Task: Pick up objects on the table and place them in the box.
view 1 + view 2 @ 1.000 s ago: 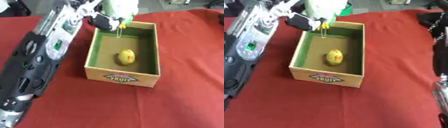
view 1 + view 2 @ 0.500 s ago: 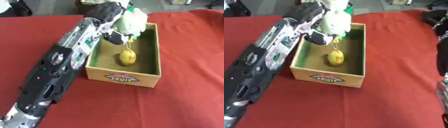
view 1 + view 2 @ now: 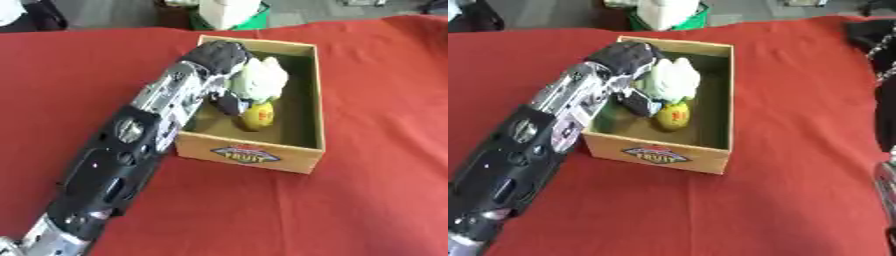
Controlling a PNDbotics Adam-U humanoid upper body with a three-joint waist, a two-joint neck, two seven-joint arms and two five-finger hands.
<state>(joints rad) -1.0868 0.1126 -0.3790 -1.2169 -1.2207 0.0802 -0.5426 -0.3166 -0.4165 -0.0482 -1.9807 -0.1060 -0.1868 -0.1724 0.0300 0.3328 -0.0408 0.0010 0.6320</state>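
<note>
Since earlier, left hand (image 3: 229,75) lowered pale object (image 3: 264,81) into box (image 3: 308,90).

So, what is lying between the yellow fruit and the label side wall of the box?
Nothing: in the right eye view only bare box floor separates the yellow fruit from the labelled wall.

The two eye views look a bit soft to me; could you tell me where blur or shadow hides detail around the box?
Left eye view: the left hand and the pale object it holds are smeared, edges unclear; the box floor lies in shadow. Right eye view: the yellow fruit has a red mark too blurred to read; the label is soft.
</note>
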